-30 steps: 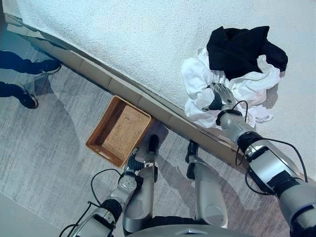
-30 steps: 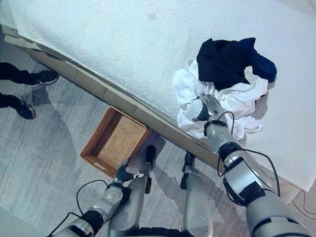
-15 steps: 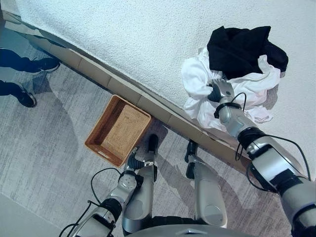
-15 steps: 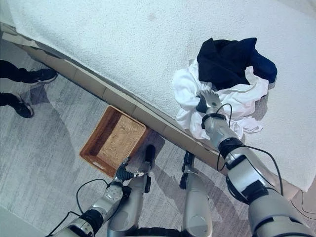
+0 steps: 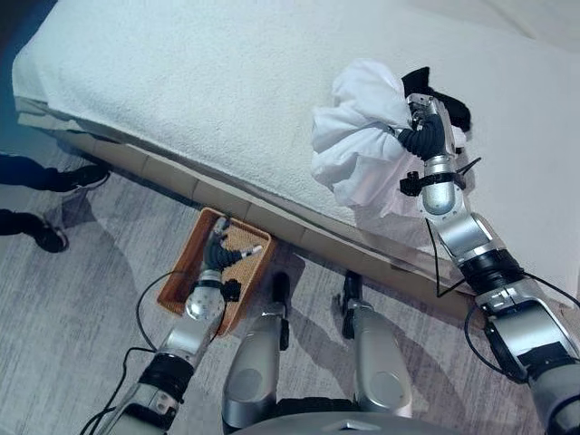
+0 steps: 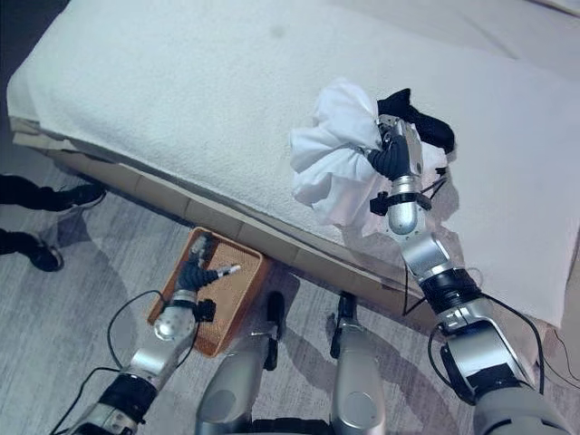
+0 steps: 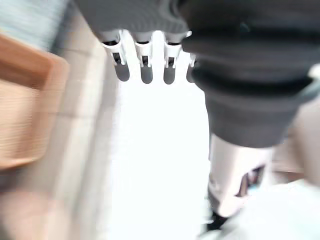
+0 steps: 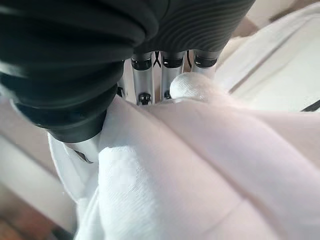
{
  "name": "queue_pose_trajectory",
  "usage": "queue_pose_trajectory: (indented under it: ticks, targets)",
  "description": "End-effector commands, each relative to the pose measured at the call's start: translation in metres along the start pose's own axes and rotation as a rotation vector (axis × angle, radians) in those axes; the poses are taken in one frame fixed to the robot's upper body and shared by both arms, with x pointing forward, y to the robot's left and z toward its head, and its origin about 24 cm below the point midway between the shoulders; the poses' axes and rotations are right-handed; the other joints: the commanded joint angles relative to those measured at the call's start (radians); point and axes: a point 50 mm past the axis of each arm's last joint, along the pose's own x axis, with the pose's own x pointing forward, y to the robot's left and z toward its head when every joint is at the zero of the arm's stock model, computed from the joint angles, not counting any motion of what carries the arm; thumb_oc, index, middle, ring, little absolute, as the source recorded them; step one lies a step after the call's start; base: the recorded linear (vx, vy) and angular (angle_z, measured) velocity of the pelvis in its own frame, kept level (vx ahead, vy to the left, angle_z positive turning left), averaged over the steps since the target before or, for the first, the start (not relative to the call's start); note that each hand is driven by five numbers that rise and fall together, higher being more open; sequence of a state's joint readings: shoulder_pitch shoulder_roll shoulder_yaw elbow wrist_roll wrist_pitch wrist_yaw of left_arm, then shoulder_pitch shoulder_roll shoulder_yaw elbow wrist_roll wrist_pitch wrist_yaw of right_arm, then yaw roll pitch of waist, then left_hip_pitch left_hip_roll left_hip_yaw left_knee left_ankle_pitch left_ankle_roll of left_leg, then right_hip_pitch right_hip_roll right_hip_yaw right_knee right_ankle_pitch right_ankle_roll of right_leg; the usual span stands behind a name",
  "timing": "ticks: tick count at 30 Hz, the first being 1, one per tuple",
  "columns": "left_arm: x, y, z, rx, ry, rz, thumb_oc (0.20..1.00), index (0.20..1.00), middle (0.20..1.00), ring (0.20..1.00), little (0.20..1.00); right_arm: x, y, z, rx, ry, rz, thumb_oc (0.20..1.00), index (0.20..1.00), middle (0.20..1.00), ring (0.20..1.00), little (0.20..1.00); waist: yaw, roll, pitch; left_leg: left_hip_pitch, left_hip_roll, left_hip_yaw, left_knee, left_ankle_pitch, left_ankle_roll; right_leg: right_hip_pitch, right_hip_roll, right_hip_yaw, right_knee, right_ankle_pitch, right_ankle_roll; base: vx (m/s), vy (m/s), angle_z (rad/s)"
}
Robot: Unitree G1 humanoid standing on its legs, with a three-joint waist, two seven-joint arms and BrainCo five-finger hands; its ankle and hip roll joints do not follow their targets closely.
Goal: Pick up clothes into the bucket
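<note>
My right hand (image 5: 426,136) is shut on a bunched white garment (image 5: 358,136), which hangs lifted above the white bed (image 5: 208,82). In the right wrist view its fingers (image 8: 172,67) curl into the white cloth (image 8: 200,165). A black garment (image 5: 449,104) lies on the bed just behind that hand, mostly hidden. A brown woven basket (image 5: 181,281) sits on the grey floor against the bed's base. My left hand (image 5: 222,254) hovers over the basket, open, its fingers (image 7: 145,67) straight and holding nothing.
The bed's beige base (image 5: 299,231) runs diagonally between the floor and the mattress. A person's dark shoes (image 5: 86,177) stand on the floor at the far left.
My right hand closed on the white garment and raised it off the bed, away from the black one. My left hand rose over the basket. The camera also shifted.
</note>
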State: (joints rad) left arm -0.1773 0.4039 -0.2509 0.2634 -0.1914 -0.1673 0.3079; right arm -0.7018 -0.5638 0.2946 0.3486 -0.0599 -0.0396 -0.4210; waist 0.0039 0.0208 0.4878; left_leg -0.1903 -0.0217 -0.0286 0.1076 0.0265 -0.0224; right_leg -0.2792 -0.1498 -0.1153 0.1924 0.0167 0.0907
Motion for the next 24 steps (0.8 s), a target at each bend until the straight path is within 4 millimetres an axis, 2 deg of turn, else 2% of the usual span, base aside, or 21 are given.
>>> queue_pose_trajectory:
  ticks: [1, 2, 3, 4, 6, 12, 13, 14, 19, 24]
  targets:
    - [0.006, 0.003, 0.028, -0.045, -0.137, -0.036, 1.000, 1.000, 1.000, 1.000, 1.000, 0.017, -0.026, 0.037, 0.100, -0.185, -0.035, 0.200, 0.200, 0.200, 0.200, 0.200, -0.015, -0.049, -0.165, 0.041, -0.001, -0.012, 0.032, -0.074, -0.026, 0.126, -0.016, -0.003, -0.024, -0.067, 0.051, 0.11, -0.079, -0.10]
    - [0.009, 0.003, 0.037, -0.047, -0.171, -0.046, 1.000, 1.000, 1.000, 1.000, 1.000, 0.018, -0.029, 0.039, 0.103, -0.190, -0.026, 0.200, 0.200, 0.200, 0.200, 0.200, -0.019, -0.055, -0.188, 0.050, 0.002, -0.009, 0.025, -0.074, -0.028, 0.137, -0.012, -0.002, -0.036, -0.064, 0.051, 0.11, -0.079, -0.09]
    - [0.009, 0.004, 0.037, -0.047, -0.171, -0.047, 1.000, 1.000, 1.000, 1.000, 1.000, 0.019, -0.029, 0.039, 0.103, -0.190, -0.026, 0.200, 0.200, 0.200, 0.200, 0.200, -0.019, -0.055, -0.187, 0.053, 0.003, -0.009, 0.023, -0.073, -0.028, 0.140, -0.011, -0.002, -0.039, -0.063, 0.051, 0.09, -0.068, -0.11]
    - [0.017, 0.005, 0.060, -0.010, -0.264, -0.069, 1.000, 1.000, 1.000, 1.000, 1.000, 0.023, -0.033, 0.044, 0.104, -0.209, -0.005, 0.200, 0.200, 0.200, 0.200, 0.200, -0.027, -0.065, -0.220, 0.085, 0.012, 0.004, 0.008, -0.075, -0.031, 0.166, 0.001, 0.002, -0.062, -0.060, 0.050, 0.08, -0.064, -0.11]
    - [0.026, 0.005, 0.082, 0.027, -0.347, -0.094, 1.000, 1.000, 1.000, 1.000, 1.000, 0.028, -0.036, 0.052, 0.121, -0.227, 0.022, 0.200, 0.200, 0.200, 0.200, 0.200, -0.033, -0.075, -0.254, 0.123, 0.025, 0.022, 0.001, -0.085, -0.035, 0.201, 0.013, 0.010, -0.084, -0.060, 0.051, 0.12, -0.072, -0.18]
    - [0.042, -0.008, 0.118, 0.064, -0.451, -0.158, 1.000, 1.000, 1.000, 1.000, 1.000, 0.039, -0.045, 0.069, 0.122, -0.267, 0.091, 0.200, 0.200, 0.200, 0.200, 0.200, -0.055, -0.091, -0.336, 0.191, 0.049, 0.056, -0.022, -0.090, -0.045, 0.272, 0.031, 0.020, -0.136, -0.054, 0.048, 0.10, -0.047, -0.22]
    - [0.048, -0.014, 0.130, 0.087, -0.486, -0.177, 1.000, 1.000, 1.000, 1.000, 1.000, 0.041, -0.046, 0.075, 0.107, -0.282, 0.130, 0.200, 0.200, 0.200, 0.200, 0.200, -0.066, -0.096, -0.356, 0.206, 0.055, 0.063, -0.024, -0.092, -0.048, 0.287, 0.034, 0.023, -0.142, -0.055, 0.047, 0.07, -0.038, -0.07]
    - [0.048, -0.014, 0.131, 0.086, -0.488, -0.177, 1.000, 1.000, 1.000, 1.000, 1.000, 0.042, -0.046, 0.075, 0.106, -0.282, 0.129, 0.200, 0.200, 0.200, 0.200, 0.200, -0.065, -0.095, -0.353, 0.208, 0.055, 0.063, -0.025, -0.092, -0.048, 0.290, 0.034, 0.023, -0.142, -0.055, 0.047, 0.06, -0.034, -0.05]
    - [0.062, -0.042, 0.149, 0.138, -0.513, -0.266, 1.000, 1.000, 1.000, 1.000, 1.000, 0.043, -0.039, 0.084, 0.105, -0.296, 0.255, 0.200, 0.200, 0.200, 0.200, 0.200, -0.090, -0.097, -0.389, 0.244, 0.067, 0.076, -0.049, -0.087, -0.055, 0.324, 0.042, 0.021, -0.157, -0.057, 0.043, 0.05, -0.018, -0.11]
    - [0.071, -0.066, 0.160, 0.247, -0.534, -0.335, 1.000, 1.000, 1.000, 1.000, 1.000, 0.039, -0.025, 0.089, 0.206, -0.284, 0.384, 0.200, 0.200, 0.200, 0.200, 0.200, -0.106, -0.096, -0.407, 0.259, 0.070, 0.075, -0.059, -0.083, -0.058, 0.341, 0.045, 0.018, -0.165, -0.057, 0.040, 0.01, -0.003, -0.01]
